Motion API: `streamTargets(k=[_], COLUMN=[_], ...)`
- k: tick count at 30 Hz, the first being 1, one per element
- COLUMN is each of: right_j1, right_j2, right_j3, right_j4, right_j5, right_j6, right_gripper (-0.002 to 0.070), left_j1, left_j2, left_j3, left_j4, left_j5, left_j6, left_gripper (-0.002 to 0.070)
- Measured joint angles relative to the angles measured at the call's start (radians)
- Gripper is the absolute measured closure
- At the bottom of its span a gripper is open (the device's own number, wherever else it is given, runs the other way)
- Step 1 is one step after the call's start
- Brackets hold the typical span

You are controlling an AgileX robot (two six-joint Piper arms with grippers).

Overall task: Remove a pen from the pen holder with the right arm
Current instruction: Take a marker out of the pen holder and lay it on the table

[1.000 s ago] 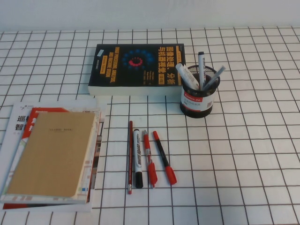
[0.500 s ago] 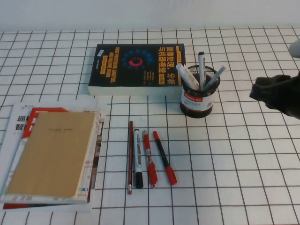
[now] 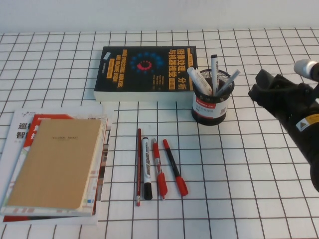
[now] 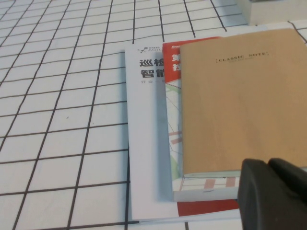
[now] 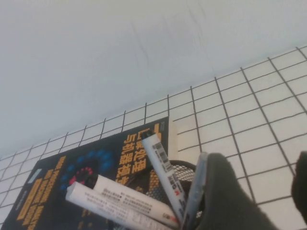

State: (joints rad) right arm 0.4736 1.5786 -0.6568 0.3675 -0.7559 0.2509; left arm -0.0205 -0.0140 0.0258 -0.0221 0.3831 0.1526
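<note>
between the fingers of the right gripper (image 3: 258, 85) there was only bare gridded table (image 3: 259, 164); the jaws stood apart, gripping nothing, and hung about level with the pen tops. just ahead of the jaws, near but not touching, stood the black mesh pen holder (image 3: 209, 107). closest to the jaws was a slim grey pen (image 3: 228, 82), which leaned out over the rim towards them. just past it stood an upright pen (image 3: 214, 69), the tallest of the lot, and on the far side of the cup a fat white marker (image 3: 198, 79) tilted away.

to my eye these would be light, stiff things with smooth plastic barrels, easy to squeeze but apt to slip or swivel if pinched near the tip. the holder looked light too, so a sideways drag might tip it. i'd have taken the leaning pen across the stretch of barrel that stood clear of the rim and drawn it out along its own slant.

beyond the holder lay a dark book (image 3: 144, 72), and off to one side of the jaws a row of loose pens (image 3: 158, 167), well apart. far from all that, the left gripper (image 4: 271, 191) hung low just short of a tan notebook (image 4: 240, 96), its jaws seemingly pressed together on nothing.
</note>
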Motion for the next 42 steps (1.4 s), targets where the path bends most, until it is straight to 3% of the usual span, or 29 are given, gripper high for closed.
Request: streamTargets(k=[11, 19, 42], right_j1=[0.000, 0.000, 0.000], right_j2=[0.188, 0.245, 0.413], right_j3=[-0.002, -0.075, -0.225], right_j4=[-0.094, -0.159, -0.121], right_j5=[-0.220, -0.227, -0.233], right_j6=[0.168, 0.170, 0.172], right_gripper=[0.0391, 0.0390, 0.0352], left_j1=[0.000, 0.000, 0.000], left_j2=[0.000, 0.000, 0.000], left_j3=[0.000, 0.000, 0.000], left_j4=[0.000, 0.000, 0.000], left_j5=[0.000, 0.000, 0.000], left_j6=[0.000, 0.000, 0.000], left_gripper=[0.0679, 0.0679, 0.0679])
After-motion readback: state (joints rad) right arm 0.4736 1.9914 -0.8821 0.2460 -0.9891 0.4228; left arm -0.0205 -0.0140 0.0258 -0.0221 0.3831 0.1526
